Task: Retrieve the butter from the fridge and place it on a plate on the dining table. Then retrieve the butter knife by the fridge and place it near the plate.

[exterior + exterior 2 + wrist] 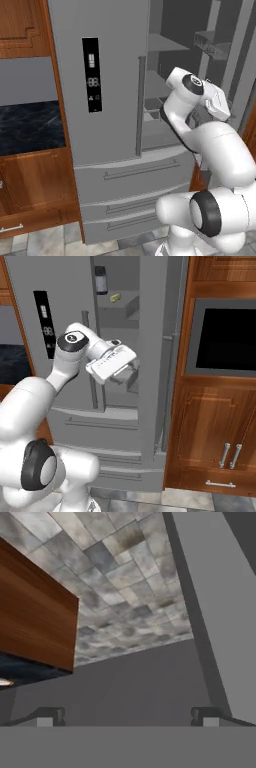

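The fridge [115,65] stands with its left door shut and its right door [156,356] swung open. The butter [116,297], a small pale yellow stick, lies on an upper shelf inside. My gripper [128,376] is at the open compartment, well below the butter's shelf, and holds nothing. In the hand view the gripper [127,717] is open, its fingertips [50,716] far apart over grey fridge surface and tiled floor. A pale edge at the left of the hand view may be the plate; the butter knife is out of view. A wooden unit with a dark top [35,627] may be the dining table; I cannot tell.
A dark jar [101,280] stands on the top shelf left of the butter. A black counter [30,125] with wooden cupboards adjoins the fridge on its left. A built-in oven [225,336] in wooden cabinetry is close to the open door. Fridge drawers [135,172] lie below.
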Robot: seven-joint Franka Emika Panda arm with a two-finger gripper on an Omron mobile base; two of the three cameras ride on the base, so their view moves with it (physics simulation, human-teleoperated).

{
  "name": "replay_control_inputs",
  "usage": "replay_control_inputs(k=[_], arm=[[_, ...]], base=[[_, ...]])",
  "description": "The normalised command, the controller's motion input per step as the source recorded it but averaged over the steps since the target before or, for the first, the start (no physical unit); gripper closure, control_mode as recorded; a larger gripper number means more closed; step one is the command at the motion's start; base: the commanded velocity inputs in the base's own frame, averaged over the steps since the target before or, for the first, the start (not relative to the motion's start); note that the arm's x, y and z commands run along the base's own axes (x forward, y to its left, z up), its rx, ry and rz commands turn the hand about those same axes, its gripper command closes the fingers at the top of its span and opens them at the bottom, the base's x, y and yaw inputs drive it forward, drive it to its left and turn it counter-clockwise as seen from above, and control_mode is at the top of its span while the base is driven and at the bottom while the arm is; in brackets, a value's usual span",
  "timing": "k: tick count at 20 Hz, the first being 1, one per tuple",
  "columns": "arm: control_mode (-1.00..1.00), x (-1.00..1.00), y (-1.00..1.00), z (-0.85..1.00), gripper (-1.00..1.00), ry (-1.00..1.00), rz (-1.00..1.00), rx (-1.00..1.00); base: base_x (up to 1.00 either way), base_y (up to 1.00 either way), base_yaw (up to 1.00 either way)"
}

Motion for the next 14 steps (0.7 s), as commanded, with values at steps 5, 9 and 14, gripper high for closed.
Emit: replay_control_inputs(k=[5,9,14], arm=[[-1.0,-0.16,0.45,0.2,-1.0,0.09,0.01,-0.02],[-1.0,0.61,0.97,-0.06,-1.0,-0.19,-0.1,0.12],[-1.0,0.76,0.99,-0.09,-1.0,-0.55,-0.2,0.22]], base=[[0.0,0.0,0.0],[0.0,0.0,0.0],[0.0,0.0,0.0]])
